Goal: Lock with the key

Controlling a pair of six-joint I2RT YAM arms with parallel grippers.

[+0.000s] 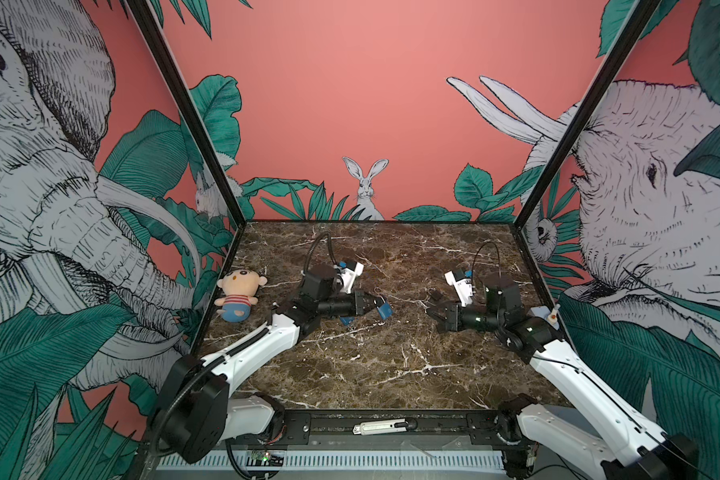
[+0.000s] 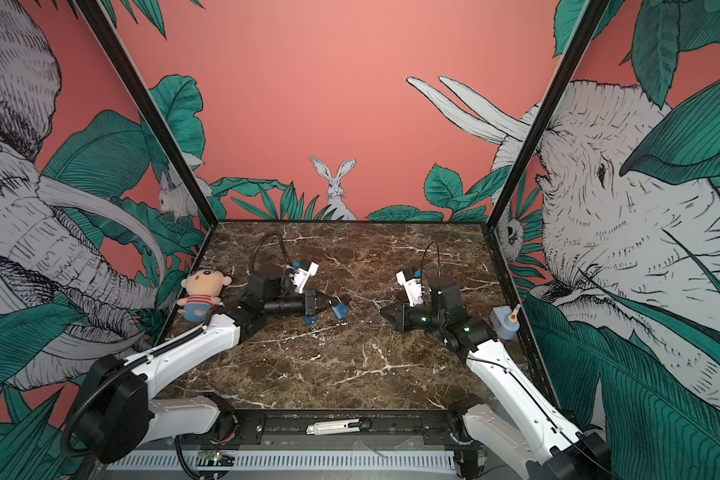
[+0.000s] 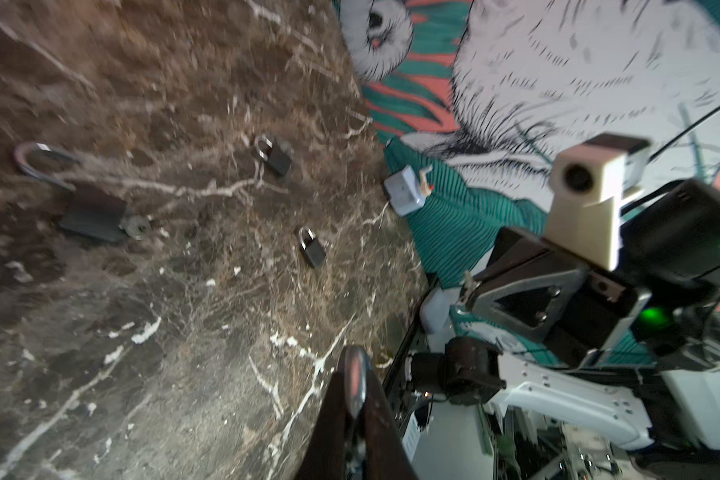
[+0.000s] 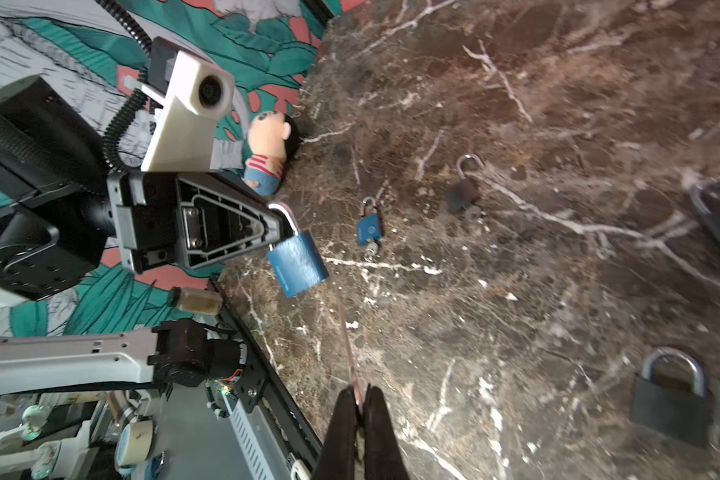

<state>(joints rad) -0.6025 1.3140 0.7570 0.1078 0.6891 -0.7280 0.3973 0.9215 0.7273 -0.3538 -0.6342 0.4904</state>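
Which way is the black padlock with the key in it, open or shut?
Open: on the black padlock, the shackle has one end clear of the body.

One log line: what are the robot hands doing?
left gripper: shut on larger blue padlock shackle | right gripper: shut on thin metal strip

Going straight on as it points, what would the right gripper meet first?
Probably the small blue padlock on the table; the big blue padlock in the left gripper hangs just beside that line.

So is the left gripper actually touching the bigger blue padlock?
Touching. The right wrist view shows the left gripper shut on the silver shackle of the bigger blue padlock, its body hanging from the tips.
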